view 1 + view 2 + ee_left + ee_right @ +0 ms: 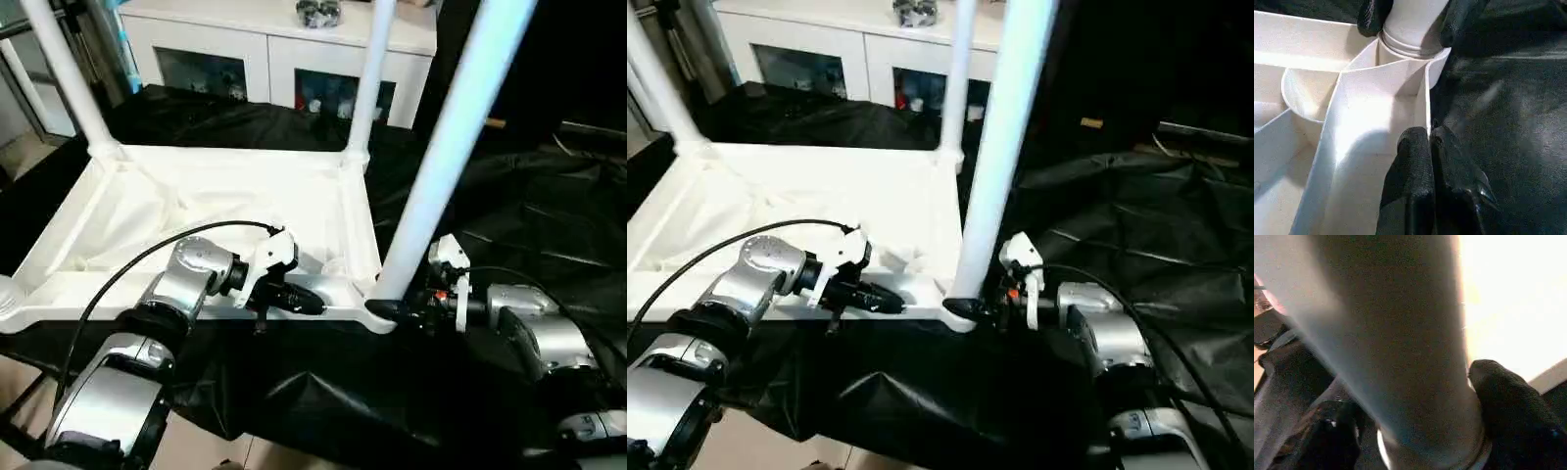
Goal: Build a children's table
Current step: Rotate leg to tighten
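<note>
The children's table lies upside down on black cloth, its white top showing the ribbed underside. Legs stand up in the far left corner and the far right corner. A third leg rises from the near right corner socket. My right gripper is closed around the base of this leg, with a black finger pressed on each side just above the socket. My left gripper is shut on the top's thin near rim, a short way left of that socket.
A white cabinet with glass doors stands behind the table. Crumpled black cloth covers the surface to the right and in front. A black cable loops over my left forearm.
</note>
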{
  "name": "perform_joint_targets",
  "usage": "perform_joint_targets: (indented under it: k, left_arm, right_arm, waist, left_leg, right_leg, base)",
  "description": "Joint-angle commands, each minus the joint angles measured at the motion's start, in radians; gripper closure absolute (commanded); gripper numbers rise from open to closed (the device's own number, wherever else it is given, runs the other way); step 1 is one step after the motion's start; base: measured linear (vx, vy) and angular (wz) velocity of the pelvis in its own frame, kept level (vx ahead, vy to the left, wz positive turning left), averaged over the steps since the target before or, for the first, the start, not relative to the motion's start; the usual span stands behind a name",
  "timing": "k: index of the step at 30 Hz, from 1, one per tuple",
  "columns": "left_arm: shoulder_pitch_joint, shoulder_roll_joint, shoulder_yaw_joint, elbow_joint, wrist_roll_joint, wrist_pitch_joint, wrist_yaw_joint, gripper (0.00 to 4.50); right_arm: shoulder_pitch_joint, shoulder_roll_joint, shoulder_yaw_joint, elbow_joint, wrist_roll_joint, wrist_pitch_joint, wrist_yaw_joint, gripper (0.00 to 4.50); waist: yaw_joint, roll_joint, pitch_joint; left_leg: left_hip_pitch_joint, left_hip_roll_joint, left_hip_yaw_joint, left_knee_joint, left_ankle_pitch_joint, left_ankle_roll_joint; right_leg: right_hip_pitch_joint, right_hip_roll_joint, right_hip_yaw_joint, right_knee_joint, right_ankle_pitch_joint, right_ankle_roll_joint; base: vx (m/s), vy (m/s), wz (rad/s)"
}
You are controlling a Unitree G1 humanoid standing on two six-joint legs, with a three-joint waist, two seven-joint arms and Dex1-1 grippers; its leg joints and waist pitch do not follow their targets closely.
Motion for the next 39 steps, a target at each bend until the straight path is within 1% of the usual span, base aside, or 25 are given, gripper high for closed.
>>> perform_joint_targets:
  k: [1, 3, 5, 7, 8, 9, 11, 12, 13, 14, 15, 16, 17, 19, 20, 23, 24, 25, 27, 28, 30, 33, 36, 38, 39]
  left_arm:
    - [-0.008, -0.023, -0.014, -0.047, -0.025, -0.011, -0.024, 4.50]
    - [-0.010, -0.025, -0.014, -0.043, -0.023, -0.016, -0.011, 4.50]
    - [-0.012, -0.028, -0.012, -0.038, -0.019, -0.022, 0.007, 4.50]
    - [-0.024, -0.042, -0.001, -0.022, -0.010, -0.021, 0.069, 4.50]
    - [-0.033, -0.052, 0.009, -0.010, -0.006, -0.018, 0.116, 4.50]
    - [-0.039, -0.061, 0.017, 0.000, -0.004, -0.015, 0.150, 4.50]
    - [-0.051, -0.080, 0.030, 0.015, 0.000, -0.012, 0.217, 4.50]
    - [-0.055, -0.088, 0.034, 0.020, 0.002, -0.013, 0.244, 4.50]
    - [-0.062, -0.103, 0.039, 0.027, 0.005, -0.012, 0.283, 4.50]
    - [-0.062, -0.103, 0.039, 0.027, 0.005, -0.012, 0.283, 4.50]
    - [-0.072, -0.128, 0.046, 0.039, 0.010, -0.011, 0.344, 4.50]
    - [-0.076, -0.142, 0.047, 0.043, 0.013, -0.010, 0.372, 4.50]
    - [-0.081, -0.170, 0.046, 0.049, 0.019, -0.005, 0.423, 4.50]
    - [-0.082, -0.183, 0.045, 0.050, 0.022, -0.002, 0.445, 4.50]
    - [-0.082, -0.196, 0.042, 0.050, 0.022, 0.001, 0.462, 4.50]
    - [-0.078, -0.234, 0.033, 0.048, 0.025, 0.000, 0.496, 4.50]
    - [-0.076, -0.240, 0.031, 0.048, 0.026, -0.001, 0.499, 4.50]
    - [-0.075, -0.244, 0.029, 0.048, 0.026, -0.001, 0.494, 4.50]
    - [-0.074, -0.246, 0.028, 0.048, 0.026, -0.003, 0.488, 4.50]
    - [-0.073, -0.244, 0.027, 0.051, 0.026, -0.008, 0.479, 4.50]
    - [-0.068, -0.227, 0.022, 0.045, 0.023, -0.020, 0.437, 4.50]
    - [-0.061, -0.208, 0.019, 0.033, 0.012, -0.029, 0.377, 4.50]
    - [-0.050, -0.175, 0.012, 0.015, 0.000, -0.030, 0.289, 4.50]
    - [-0.047, -0.163, 0.010, 0.010, -0.002, -0.031, 0.261, 4.50]
    - [-0.045, -0.152, 0.008, 0.007, -0.004, -0.032, 0.237, 4.50]
  right_arm:
    - [0.028, 0.014, 0.058, 0.002, -0.011, 0.043, 0.022, 1.60]
    - [0.031, 0.018, 0.056, -0.002, -0.008, 0.045, 0.015, 1.71]
    - [0.033, 0.023, 0.051, -0.005, -0.008, 0.047, 0.003, 1.75]
    - [0.034, 0.049, 0.026, -0.001, 0.001, 0.050, -0.046, 1.81]
    - [0.029, 0.067, 0.011, 0.016, -0.001, 0.045, -0.093, 1.83]
    - [0.024, 0.082, 0.001, 0.030, -0.006, 0.037, -0.131, 1.84]
    - [0.011, 0.115, -0.020, 0.069, -0.023, 0.027, -0.234, 1.86]
    - [0.004, 0.131, -0.030, 0.089, -0.032, 0.026, -0.286, 1.87]
    - [-0.009, 0.155, -0.048, 0.125, -0.045, 0.009, -0.368, 1.87]
    - [-0.009, 0.155, -0.048, 0.125, -0.045, 0.009, -0.368, 1.88]
    - [-0.033, 0.192, -0.081, 0.180, -0.046, 0.005, -0.481, 1.90]
    - [-0.045, 0.211, -0.101, 0.203, -0.036, 0.009, -0.523, 1.91]
    - [-0.067, 0.249, -0.137, 0.240, -0.015, 0.015, -0.598, 1.91]
    - [-0.077, 0.265, -0.150, 0.254, -0.009, 0.012, -0.635, 1.91]
    - [-0.083, 0.280, -0.153, 0.262, -0.013, 0.006, -0.661, 1.91]
    - [-0.088, 0.319, -0.123, 0.276, -0.054, -0.051, -0.685, 1.91]
    - [-0.090, 0.326, -0.117, 0.279, -0.060, -0.061, -0.682, 1.24]
    - [-0.093, 0.330, -0.114, 0.285, -0.061, -0.066, -0.674, 1.24]
    - [-0.096, 0.332, -0.112, 0.290, -0.060, -0.071, -0.661, 1.24]
    - [-0.101, 0.330, -0.109, 0.295, -0.063, -0.074, -0.643, 1.14]
    - [-0.099, 0.308, -0.087, 0.281, -0.077, -0.081, -0.599, 0.77]
    - [-0.088, 0.277, -0.065, 0.245, -0.076, -0.074, -0.522, 0.76]
    - [-0.066, 0.217, -0.039, 0.182, -0.054, -0.064, -0.368, 0.76]
    - [-0.056, 0.195, -0.029, 0.157, -0.043, -0.056, -0.315, 0.76]
    - [-0.046, 0.172, -0.019, 0.133, -0.036, -0.051, -0.270, 0.76]
  waist:
    - [0.003, 0.000, -0.056]
    - [0.005, 0.000, -0.056]
    - [0.006, 0.002, -0.057]
    - [0.008, 0.002, -0.055]
    - [0.008, 0.004, -0.055]
    - [0.008, 0.001, -0.054]
    - [0.006, 0.002, -0.053]
    - [0.005, 0.003, -0.053]
    - [-0.001, 0.000, -0.051]
    - [-0.006, 0.001, -0.051]
    - [-0.009, 0.001, -0.051]
    - [-0.019, 0.002, -0.051]
    - [-0.023, 0.001, -0.051]
    - [-0.026, 0.002, -0.052]
    - [-0.027, 0.001, -0.051]
    - [-0.029, 0.001, -0.053]
    - [-0.030, 0.001, -0.053]
    - [-0.032, 0.006, -0.054]
    - [-0.033, 0.005, -0.052]
    - [-0.035, 0.004, -0.052]
    - [-0.037, 0.004, -0.052]
    - [-0.036, 0.004, -0.054]
    - [-0.034, 0.005, -0.060]
    - [-0.026, 0.007, -0.064]
    - [-0.027, 0.006, -0.064]
  left_leg:
    - [0.016, 0.012, 0.001, -0.061, -0.229, 0.047]
    - [0.017, 0.012, 0.001, -0.061, -0.228, 0.045]
    - [0.016, 0.012, 0.001, -0.061, -0.228, 0.041]
    - [0.017, 0.012, 0.001, -0.061, -0.236, 0.037]
    - [0.018, 0.012, 0.001, -0.062, -0.247, 0.027]
    - [0.019, 0.011, 0.001, -0.063, -0.255, 0.022]
    - [0.021, 0.009, -0.001, -0.065, -0.280, 0.004]
    - [0.022, 0.009, -0.002, -0.066, -0.286, -0.001]
    - [0.018, 0.007, -0.006, -0.070, -0.293, -0.009]
    - [0.021, 0.007, -0.006, -0.070, -0.310, -0.014]
    - [0.022, 0.006, -0.007, -0.070, -0.313, -0.017]
    - [0.020, 0.005, -0.007, -0.070, -0.318, -0.020]
    - [0.021, 0.004, -0.008, -0.070, -0.325, -0.021]
    - [0.021, 0.004, -0.009, -0.070, -0.323, -0.019]
    - [0.019, 0.004, -0.008, -0.070, -0.318, -0.013]
    - [0.016, 0.003, -0.007, -0.069, -0.307, -0.004]
    - [0.016, 0.003, -0.007, -0.069, -0.306, -0.002]
    - [0.016, 0.003, -0.007, -0.069, -0.304, 0.000]
    - [0.016, 0.003, -0.007, -0.069, -0.311, 0.005]
    - [0.015, 0.003, -0.008, -0.070, -0.318, 0.006]
    - [0.016, 0.003, -0.008, -0.070, -0.325, 0.007]
    - [0.015, 0.004, -0.008, -0.069, -0.314, 0.016]
    - [0.009, 0.004, -0.007, -0.064, -0.244, 0.036]
    - [0.009, 0.006, -0.001, -0.054, -0.174, 0.068]
    - [0.008, 0.006, -0.001, -0.053, -0.160, 0.076]
  right_leg:
    - [0.046, -0.037, 0.023, -0.060, -0.123, -0.263]
    - [0.045, -0.036, 0.023, -0.058, -0.116, -0.263]
    - [0.045, -0.036, 0.023, -0.058, -0.111, -0.263]
    - [0.044, -0.036, 0.024, -0.060, -0.121, -0.260]
    - [0.042, -0.037, 0.025, -0.061, -0.140, -0.255]
    - [0.041, -0.037, 0.024, -0.063, -0.157, -0.251]
    - [0.037, -0.039, 0.025, -0.070, -0.229, -0.229]
    - [0.036, -0.040, 0.025, -0.072, -0.243, -0.224]
    - [0.040, -0.039, 0.024, -0.074, -0.270, -0.209]
    - [0.034, -0.041, 0.025, -0.078, -0.295, -0.200]
    - [0.034, -0.041, 0.025, -0.080, -0.305, -0.197]
    - [0.032, -0.039, 0.026, -0.080, -0.306, -0.197]
    - [0.032, -0.039, 0.026, -0.082, -0.318, -0.193]
    - [0.031, -0.038, 0.026, -0.084, -0.322, -0.188]
    - [0.032, -0.037, 0.026, -0.084, -0.311, -0.187]
    - [0.034, -0.036, 0.025, -0.082, -0.279, -0.189]
    - [0.034, -0.037, 0.026, -0.082, -0.274, -0.190]
    - [0.035, -0.035, 0.025, -0.081, -0.259, -0.195]
    - [0.036, -0.034, 0.026, -0.081, -0.253, -0.200]
    - [0.036, -0.034, 0.025, -0.081, -0.260, -0.200]
    - [0.036, -0.035, 0.025, -0.082, -0.266, -0.200]
    - [0.039, -0.035, 0.025, -0.080, -0.236, -0.207]
    - [0.049, -0.035, 0.025, -0.065, -0.119, -0.235]
    - [0.054, -0.029, 0.022, -0.047, 0.031, -0.277]
    - [0.055, -0.028, 0.021, -0.045, 0.058, -0.286]
  base:
    - [0.000, 0.000, 0.00]
    - [0.000, 0.000, 0.00]
    - [0.000, 0.000, 0.00]
    - [0.000, 0.000, 0.00]
    - [0.000, 0.000, 0.00]
    - [0.000, 0.000, 0.00]
    - [0.000, 0.000, 0.00]
    - [0.000, 0.000, 0.00]
    - [0.000, 0.000, 0.00]
    - [0.000, 0.000, 0.00]
    - [0.000, 0.000, 0.00]
    - [0.000, 0.000, 0.00]
    - [0.000, 0.000, 0.00]
    - [0.000, 0.000, 0.00]
    - [0.000, 0.000, 0.00]
    - [0.000, 0.000, 0.00]
    - [0.000, 0.000, 0.00]
    - [0.000, 0.000, 0.00]
    - [0.000, 0.000, 0.00]
    - [0.000, 0.000, 0.00]
    - [0.000, 0.000, 0.00]
    - [0.000, 0.000, 0.00]
    - [0.000, 0.000, 0.00]
    - [0.000, 0.000, 0.00]
    - [0.000, 0.000, 0.00]
